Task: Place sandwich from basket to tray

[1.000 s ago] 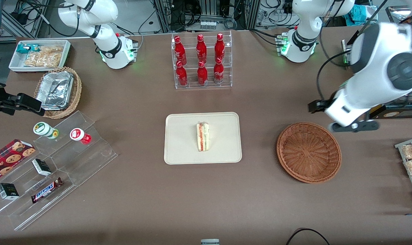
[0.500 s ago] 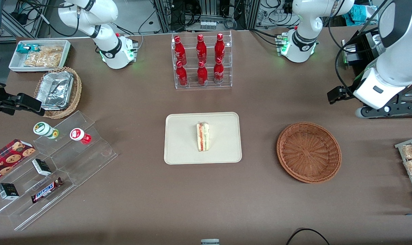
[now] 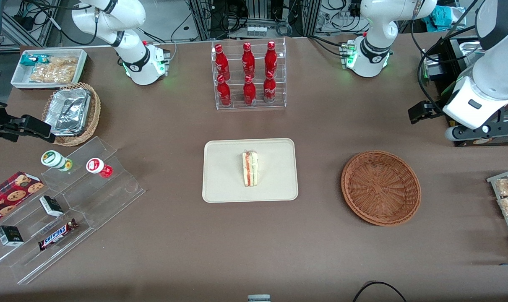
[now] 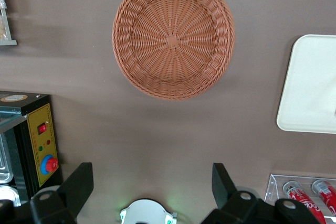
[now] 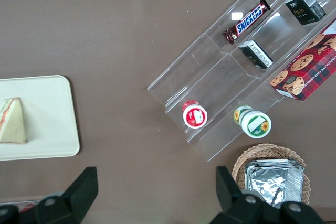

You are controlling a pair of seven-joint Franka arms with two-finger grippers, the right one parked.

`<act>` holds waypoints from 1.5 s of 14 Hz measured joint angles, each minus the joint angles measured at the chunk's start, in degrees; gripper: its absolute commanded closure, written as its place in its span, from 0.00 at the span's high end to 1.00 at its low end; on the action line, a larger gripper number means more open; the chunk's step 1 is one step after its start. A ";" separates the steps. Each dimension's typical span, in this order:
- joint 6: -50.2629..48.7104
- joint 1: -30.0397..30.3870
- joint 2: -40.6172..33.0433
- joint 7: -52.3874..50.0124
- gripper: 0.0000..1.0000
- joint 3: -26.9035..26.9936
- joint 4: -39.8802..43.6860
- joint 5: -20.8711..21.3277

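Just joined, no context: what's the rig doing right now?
Sandwich lies on the tray mid-table, nothing touching it. Basket, toward the working arm's end, holds nothing. The left arm's gripper is open and holds nothing; it hangs above bare table, farther from the front camera than the basket. Judging by how things lie, the placing isn't done yet.

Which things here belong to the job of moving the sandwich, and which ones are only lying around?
Job:
sandwich, lying on the tray
basket, nothing in it
hand, open, raised toward the working arm's end of the table, farther from the front camera than the basket

Lying about:
red bottles in a clear rack
Snickers bar
cookie box
foil trays
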 measured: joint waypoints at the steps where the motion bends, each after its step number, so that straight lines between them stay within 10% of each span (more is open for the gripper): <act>1: -0.07 0.00 0.00 -0.01 1.00 0.00 0.00 0.00; 21: -9.35 0.62 -0.09 -6.39 1.00 0.08 3.41 -0.01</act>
